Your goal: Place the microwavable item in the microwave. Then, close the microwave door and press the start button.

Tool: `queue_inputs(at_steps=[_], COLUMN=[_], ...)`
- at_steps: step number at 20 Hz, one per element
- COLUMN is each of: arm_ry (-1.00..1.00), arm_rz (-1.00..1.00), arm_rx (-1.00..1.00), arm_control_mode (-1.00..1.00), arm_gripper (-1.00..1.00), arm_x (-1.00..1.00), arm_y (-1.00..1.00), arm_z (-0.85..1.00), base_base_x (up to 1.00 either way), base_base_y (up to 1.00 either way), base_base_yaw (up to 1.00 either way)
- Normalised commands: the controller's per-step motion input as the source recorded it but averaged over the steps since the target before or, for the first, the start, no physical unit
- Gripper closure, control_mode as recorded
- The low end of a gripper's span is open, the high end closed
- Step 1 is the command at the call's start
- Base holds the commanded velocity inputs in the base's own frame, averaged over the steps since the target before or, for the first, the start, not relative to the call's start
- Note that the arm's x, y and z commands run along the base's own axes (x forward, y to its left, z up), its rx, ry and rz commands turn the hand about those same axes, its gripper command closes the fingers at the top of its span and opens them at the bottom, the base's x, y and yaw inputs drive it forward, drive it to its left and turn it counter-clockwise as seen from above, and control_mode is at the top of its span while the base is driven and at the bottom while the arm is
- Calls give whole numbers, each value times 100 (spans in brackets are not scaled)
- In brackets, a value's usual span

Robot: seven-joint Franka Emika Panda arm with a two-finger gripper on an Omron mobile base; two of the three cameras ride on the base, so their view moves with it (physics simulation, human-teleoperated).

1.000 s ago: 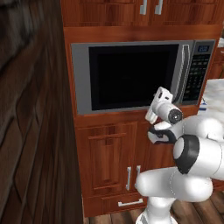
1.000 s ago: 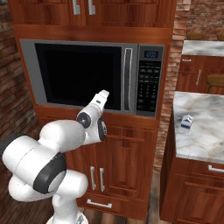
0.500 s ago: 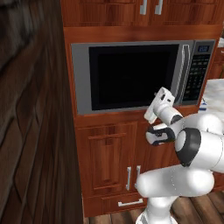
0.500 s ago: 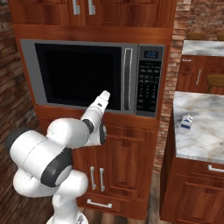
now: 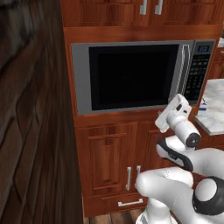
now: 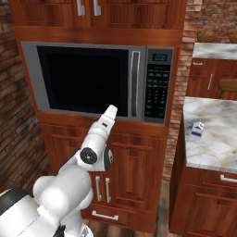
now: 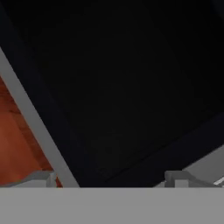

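Observation:
The microwave (image 5: pixel 81 78) is built into wooden cabinets, with its door (image 5: pixel 131 74) shut and its dark window unlit. A curved silver handle (image 6: pixel 134 83) stands beside the black keypad (image 6: pixel 156 92) and blue display (image 6: pixel 159 57). My gripper (image 6: pixel 111 110) points at the door's lower edge, near the handle's foot. In the hand view the gripper (image 7: pixel 111 181) is open with nothing between its fingertips (image 7: pixel 41 178). Close ahead of it are the black window and a strip of silver frame. The black mug is out of view.
A small white-and-blue carton (image 6: pixel 197 129) stands on the marble counter (image 6: pixel 217 139) to the right of the microwave. Wooden cabinet doors (image 6: pixel 129 171) lie below it, and upper cabinets above. A dark brick wall (image 5: pixel 30 131) closes off the left side.
The arm has refolded, its elbow sinking lower and nearer the base. The hand has shifted a little along the door's lower edge. The door stays shut.

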Motion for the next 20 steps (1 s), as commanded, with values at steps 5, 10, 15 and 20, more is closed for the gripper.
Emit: queue_inputs(at_steps=[5,10,15,20], arm_ry=[2,14,19,14], arm_rz=[1,4,16,22], arm_rx=[5,9,6,7], arm_control_mode=[-100,-100,-100,-100], arm_gripper=[-100,-100,-100,-100], arm_x=[-100,-62,-1,2], arm_y=[-52,-63,-42,-50], arm_z=[11,8,-14,-14], base_base_x=[0,0,0,0], base_base_y=[0,0,0,0], base_base_yaw=[0,0,0,0])
